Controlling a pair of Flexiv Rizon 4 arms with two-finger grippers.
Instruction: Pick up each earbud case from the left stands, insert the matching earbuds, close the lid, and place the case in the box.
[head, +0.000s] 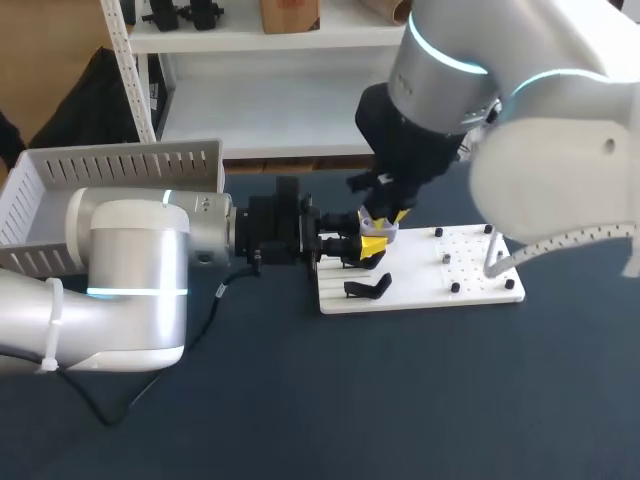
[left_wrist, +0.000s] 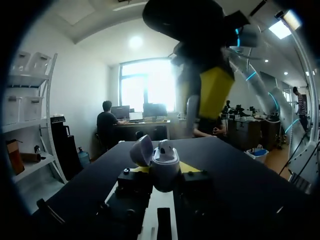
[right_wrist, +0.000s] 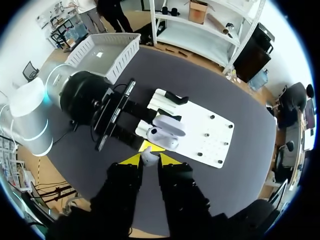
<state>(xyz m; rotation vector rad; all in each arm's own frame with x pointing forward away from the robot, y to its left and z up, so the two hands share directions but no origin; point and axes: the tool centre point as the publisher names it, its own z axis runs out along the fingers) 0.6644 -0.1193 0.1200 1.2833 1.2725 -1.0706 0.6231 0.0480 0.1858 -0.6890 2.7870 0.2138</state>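
A white earbud case (left_wrist: 164, 162) with its lid (left_wrist: 142, 150) tipped open sits between the yellow fingertips of my left gripper (left_wrist: 165, 170), which is shut on it. In the head view the left gripper (head: 355, 248) holds the case (head: 377, 232) just above the left end of the white board (head: 470, 272). My right gripper (head: 386, 220) hangs straight above the case, pointing down. In the right wrist view the right gripper (right_wrist: 150, 159) is shut on a small white earbud (right_wrist: 148, 154), close over the open case (right_wrist: 164, 139).
A black stand (head: 368, 288) lies at the board's front left, and several small black pegs (head: 455, 287) stick up from its right half. The white slatted box (head: 60, 185) stands at the table's back left, behind my left arm.
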